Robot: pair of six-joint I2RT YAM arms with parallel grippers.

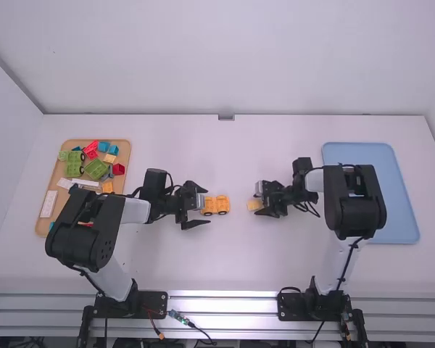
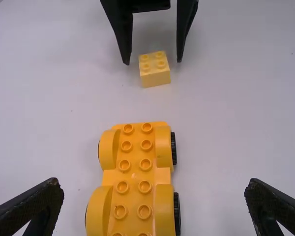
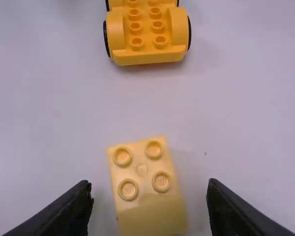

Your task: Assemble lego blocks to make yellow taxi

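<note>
In the high view my left gripper (image 1: 196, 206) stands open at the near-left end of the orange car base (image 1: 216, 205), and my right gripper (image 1: 264, 199) is around a pale yellow block (image 1: 254, 204). The left wrist view has the left gripper (image 2: 155, 204) with fingers wide apart, the studded car base (image 2: 134, 184) between and beyond them, and the yellow block (image 2: 155, 73) between the other arm's fingers. In the right wrist view the right gripper (image 3: 150, 206) is open, a gap on each side of the block (image 3: 145, 189); the car base (image 3: 146, 37) lies farther off.
A wooden tray (image 1: 49, 185) at the left holds green, red, blue and other bricks. A blue tray (image 1: 372, 192) lies at the right, partly behind the right arm.
</note>
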